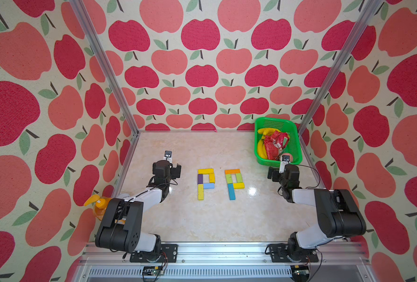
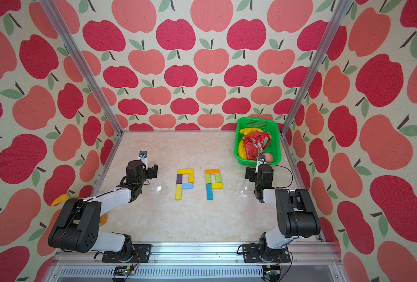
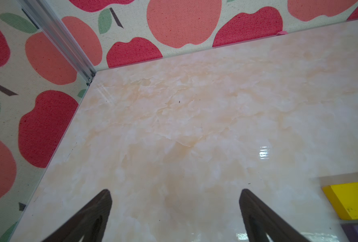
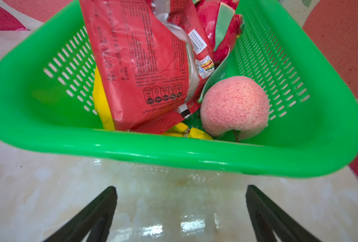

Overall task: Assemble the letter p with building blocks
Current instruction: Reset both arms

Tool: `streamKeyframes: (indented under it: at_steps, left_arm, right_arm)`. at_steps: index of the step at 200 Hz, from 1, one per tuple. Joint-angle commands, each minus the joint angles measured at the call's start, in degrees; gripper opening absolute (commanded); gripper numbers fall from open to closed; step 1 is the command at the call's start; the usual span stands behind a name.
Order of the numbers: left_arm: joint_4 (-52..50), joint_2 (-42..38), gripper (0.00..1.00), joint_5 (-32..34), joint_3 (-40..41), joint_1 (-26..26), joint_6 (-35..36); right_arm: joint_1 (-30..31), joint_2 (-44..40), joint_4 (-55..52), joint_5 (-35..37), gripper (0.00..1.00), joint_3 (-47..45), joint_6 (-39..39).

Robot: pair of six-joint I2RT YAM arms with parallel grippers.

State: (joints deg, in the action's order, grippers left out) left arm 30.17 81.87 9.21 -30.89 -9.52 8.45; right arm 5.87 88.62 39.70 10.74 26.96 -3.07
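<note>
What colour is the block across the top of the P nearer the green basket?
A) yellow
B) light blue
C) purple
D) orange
D: an orange block caps the P next to the green basket, while the other P is capped by a yellow block.

A green basket (image 1: pixel 274 123) holds bananas (image 1: pixel 260 149), a red packet (image 1: pixel 272 146) and an apple (image 4: pixel 234 106).
</note>
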Motion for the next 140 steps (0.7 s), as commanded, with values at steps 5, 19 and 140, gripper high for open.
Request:
streamKeyframes:
  at_steps: [5, 19, 140]
  left_arm:
    - [12.5, 3.7, 0.98, -6.1, 6.2, 1.1, 2.9]
    - [12.8, 4.2, 0.98, -6.2, 5.6, 1.3, 2.9]
    - [21.3, 8.0, 0.98, -15.7, 9.2, 6.2, 0.3]
  right_arm:
    - [-0.3, -1.1, 4.2, -1.1, 0.99, -0.8, 1.1]
    - [-0.3, -1.1, 4.2, -1.1, 0.99, -0.9, 1.1]
    - [-2.3, 0.4, 18.0, -6.5, 0.99, -8.0, 0.0]
